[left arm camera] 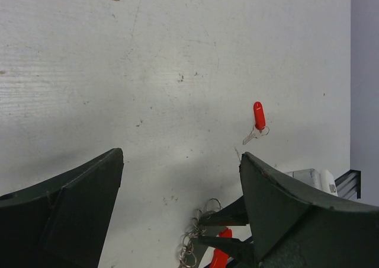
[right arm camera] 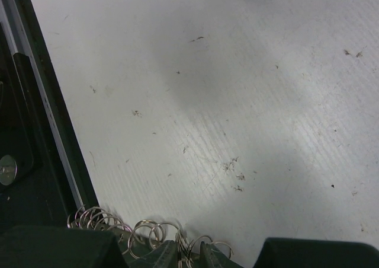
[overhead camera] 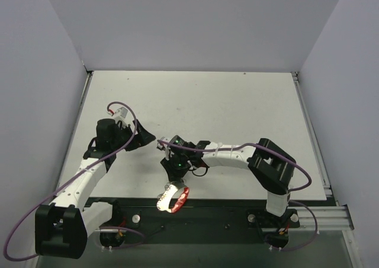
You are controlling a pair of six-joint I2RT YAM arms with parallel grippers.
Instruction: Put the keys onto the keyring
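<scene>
The key (left arm camera: 259,121), tiny and silver with a red head, lies flat on the white table ahead and to the right of my left gripper (left arm camera: 181,155), which is open and empty, its fingers wide apart. I cannot make the key out in the top view. My right gripper (right arm camera: 189,255) is shut on the keyring's chain of silver rings (right arm camera: 112,223). In the top view the right gripper (overhead camera: 176,172) holds the keyring (overhead camera: 176,198), whose red band hangs by the table's front edge. The chain (left arm camera: 192,238) and red band (left arm camera: 220,257) also show low in the left wrist view.
A black rail (overhead camera: 225,211) runs along the table's front edge, close to the hanging keyring; it also shows in the right wrist view (right arm camera: 35,131). Grey walls enclose the table on three sides. Purple cables (overhead camera: 133,125) loop over both arms.
</scene>
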